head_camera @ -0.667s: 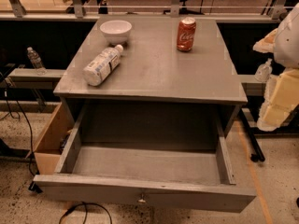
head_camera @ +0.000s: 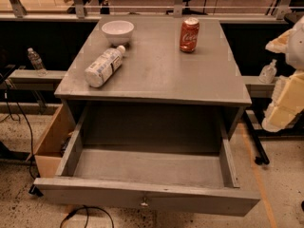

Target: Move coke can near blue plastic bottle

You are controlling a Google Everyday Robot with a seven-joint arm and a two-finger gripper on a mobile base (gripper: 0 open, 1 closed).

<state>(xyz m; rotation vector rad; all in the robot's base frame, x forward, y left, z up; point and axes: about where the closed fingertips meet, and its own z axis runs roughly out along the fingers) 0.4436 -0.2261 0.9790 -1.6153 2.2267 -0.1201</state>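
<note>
1 upright coke can (head_camera: 189,34); hand (head_camera: 284,103) far right

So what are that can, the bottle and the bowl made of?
The can looks like thin metal: glossy red paint, silvery top. The bottle, lying on its side, seems cloudy whitish plastic with a white cap and printed label. The bowl looks like glazed white ceramic, perhaps plastic. The gripper hangs at the right, beside the table, touching none.

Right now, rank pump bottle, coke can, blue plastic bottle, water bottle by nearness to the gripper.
Gripper: right edge.
1. Pump bottle, right ledge.
2. Coke can, back right.
3. Blue plastic bottle, left.
4. Water bottle, far left.
</note>
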